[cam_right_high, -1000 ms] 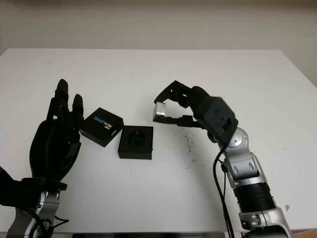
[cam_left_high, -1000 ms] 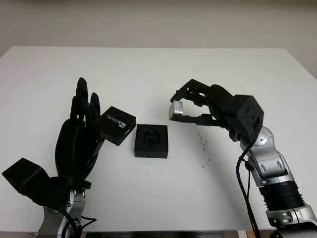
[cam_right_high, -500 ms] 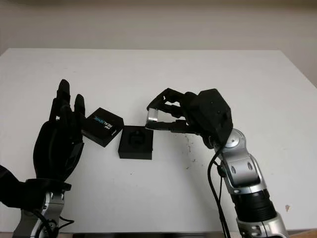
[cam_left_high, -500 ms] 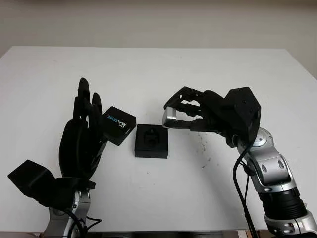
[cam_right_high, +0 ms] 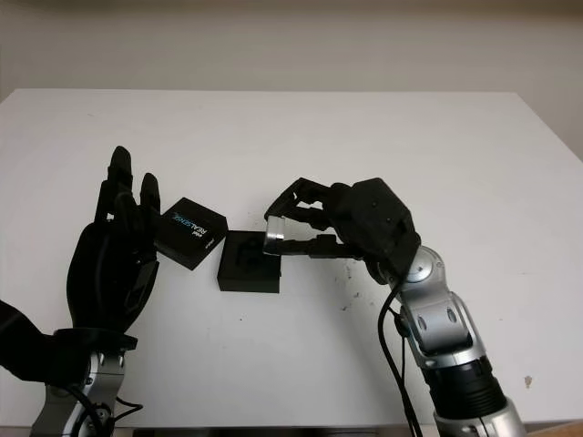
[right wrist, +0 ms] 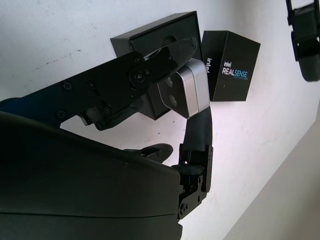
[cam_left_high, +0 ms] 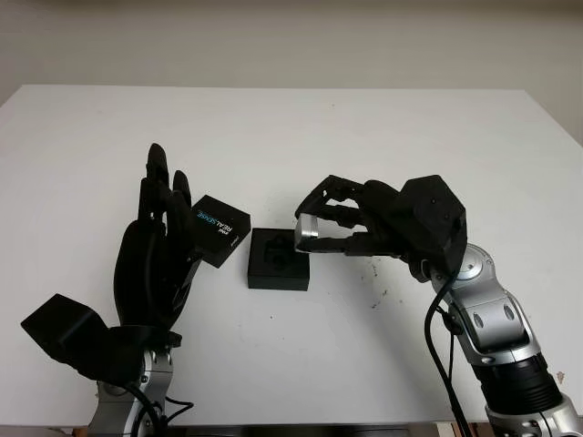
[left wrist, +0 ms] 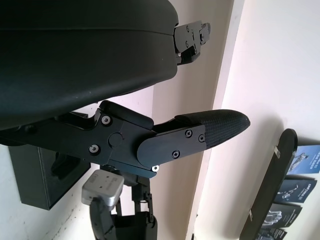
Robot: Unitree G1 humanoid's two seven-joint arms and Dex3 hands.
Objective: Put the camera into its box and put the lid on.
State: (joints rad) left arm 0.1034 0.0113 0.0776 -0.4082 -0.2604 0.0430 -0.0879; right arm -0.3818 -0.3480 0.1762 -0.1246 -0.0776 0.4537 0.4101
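Note:
My right hand (cam_left_high: 314, 218) is shut on the small silver camera (cam_left_high: 307, 233) and holds it just above the right edge of the open black box (cam_left_high: 276, 259) at the table's centre. The camera (right wrist: 187, 93) sits between the black fingers, over the box (right wrist: 145, 39). The black lid (cam_left_high: 219, 229), printed with white and blue lettering, lies tilted just left of the box. My left hand (cam_left_high: 164, 218) is open and upright beside the lid's left side. The camera (left wrist: 102, 185) also hangs near the box (left wrist: 35, 172) in the left wrist view.
The white table (cam_left_high: 291, 127) stretches wide behind the box. A few dark specks (cam_left_high: 375, 269) mark its surface right of the box, under my right forearm.
My right hand has carried the camera leftward and down, from just right of the box to just over its right edge. The left hand has barely shifted.

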